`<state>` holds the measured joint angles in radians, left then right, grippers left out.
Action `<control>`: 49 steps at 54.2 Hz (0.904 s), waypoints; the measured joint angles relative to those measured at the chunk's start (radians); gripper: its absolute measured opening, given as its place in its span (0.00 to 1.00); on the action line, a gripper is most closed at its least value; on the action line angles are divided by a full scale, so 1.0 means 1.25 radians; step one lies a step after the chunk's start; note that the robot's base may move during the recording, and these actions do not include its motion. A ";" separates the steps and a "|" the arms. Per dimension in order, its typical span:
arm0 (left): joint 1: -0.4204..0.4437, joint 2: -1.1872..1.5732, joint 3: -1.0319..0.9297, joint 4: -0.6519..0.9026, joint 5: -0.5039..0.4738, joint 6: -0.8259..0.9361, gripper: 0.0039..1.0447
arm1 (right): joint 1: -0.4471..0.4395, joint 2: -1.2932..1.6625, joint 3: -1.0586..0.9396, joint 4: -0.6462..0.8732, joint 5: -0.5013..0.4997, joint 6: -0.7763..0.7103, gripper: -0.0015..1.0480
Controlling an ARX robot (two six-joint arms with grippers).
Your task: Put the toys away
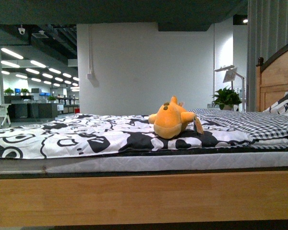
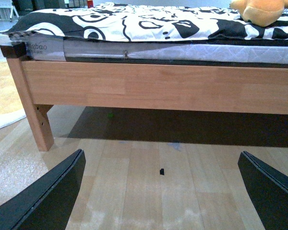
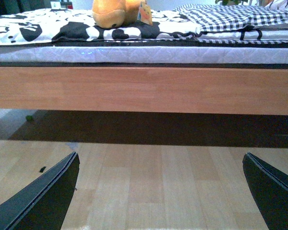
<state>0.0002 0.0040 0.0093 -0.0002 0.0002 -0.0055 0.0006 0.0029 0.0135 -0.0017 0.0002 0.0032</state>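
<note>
1. Bedroom setting, front view: white wall (image 1: pixel 149 67) across the centre; office area with ceiling strip lights (image 1: pixel 19 60) at the far left of the frame.
2. Bed frame (image 1: pixel 144 196): light wood, spanning the lower part of the frame; headboard (image 1: pixel 278 76) at the right edge.
3. Mattress (image 1: pixel 134 163): white, on the bed frame, covered by a black-and-white patterned sheet (image 1: pixel 86 136).
4. Checked quilt (image 1: pixel 240 122): on the bed, right of centre, toward the headboard; patterned pillow (image 1: pixel 285 105) at the right edge.
5. Plush toy (image 1: pixel 170 120): orange-yellow, rounded, just right of frame centre. It lies on the patterned sheet beside the checked quilt's edge, with a paper tag (image 1: pixel 198 125) on its right side. Neither gripper touches it.
6. Potted plant (image 1: pixel 226 98) and white lamp (image 1: pixel 230 74): behind the bed, upper right.
7. Left gripper (image 2: pixel 161 191): low over the wood floor (image 2: pixel 149 158), facing the side of the bed near a bed leg (image 2: pixel 38 124). Jaws spread wide, holding nothing; well apart from the plush toy.
8. Right gripper (image 3: pixel 161 191): low over the same floor, facing the bed's side rail. Jaws spread wide, holding nothing; well apart from the plush toy.
9. Floor items: small green object (image 3: pixel 29 117) under the bed; dark scrap (image 2: pixel 161 171) on the boards.
</note>
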 joint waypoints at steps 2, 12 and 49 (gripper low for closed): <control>0.000 -0.001 0.000 0.000 -0.001 0.000 0.95 | 0.000 0.000 0.000 0.000 0.000 0.000 1.00; 0.000 0.000 0.000 0.000 -0.001 0.000 0.95 | 0.000 0.000 0.000 0.000 0.000 0.000 1.00; 0.000 0.000 0.000 0.000 -0.001 0.000 0.95 | 0.000 0.000 0.000 0.000 0.000 0.000 1.00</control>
<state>0.0002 0.0036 0.0093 -0.0002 -0.0006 -0.0051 0.0006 0.0025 0.0135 -0.0017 -0.0002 0.0032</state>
